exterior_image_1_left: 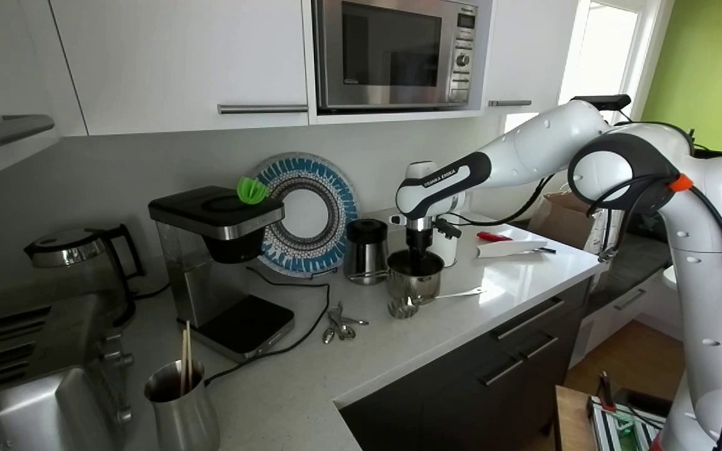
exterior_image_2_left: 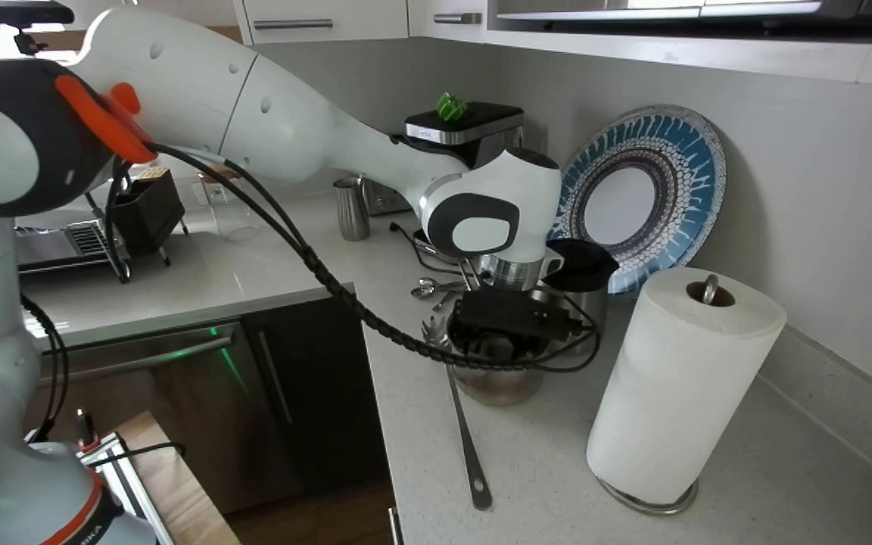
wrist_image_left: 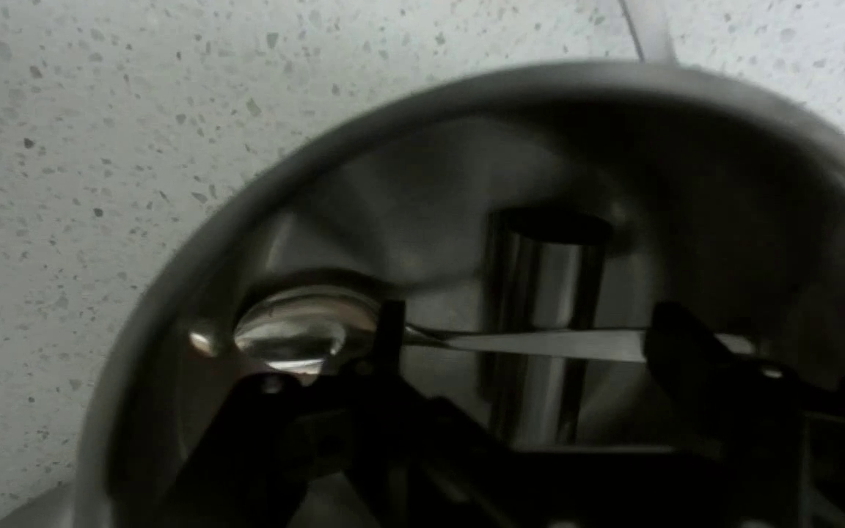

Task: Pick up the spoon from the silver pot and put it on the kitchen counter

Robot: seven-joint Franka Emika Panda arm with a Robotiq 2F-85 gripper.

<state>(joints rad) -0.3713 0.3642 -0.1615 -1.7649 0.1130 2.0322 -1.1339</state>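
The black two-fingered pincer (wrist_image_left: 532, 330) is spread wide, both sides well apart, pointing down into the small shiny steel cylindrical pot (wrist_image_left: 591, 77). Right below is the slim greyish metal spoon (wrist_image_left: 540, 343), sitting inside the pot; the pincer blocks bits of it near the neck and the handle end, and I can't tell if they're touching. The spoon passes over a shiny metal tube (wrist_image_left: 551, 286) that's also in there, pretty dark tbh. The pot's upright on the long pale speckled grey-white table (wrist_image_left: 63, 220). Just beside it is a long-handled grey metal utensil with a toothed head (exterior_image_2_left: 465, 435), with some small shiny metal measuring spoons (exterior_image_1_left: 338, 321) nearby. Also near the pot: a steel jug with a black top (exterior_image_1_left: 366, 257) and a fat white paper towel roll (exterior_image_2_left: 682, 393). Further out, a big round blue, white and grey plate (exterior_image_1_left: 306, 213) stands by a boxy black-and-steel coffee maker (exterior_image_1_left: 214, 288), bright green ribbed thing (exterior_image_1_left: 252, 190) on top. Well apart from all that, there's a curvy steel pitcher (exterior_image_1_left: 185, 413) holding thin wooden sticks (exterior_image_1_left: 189, 351), next to a chunky steel toaster (exterior_image_1_left: 29, 407).
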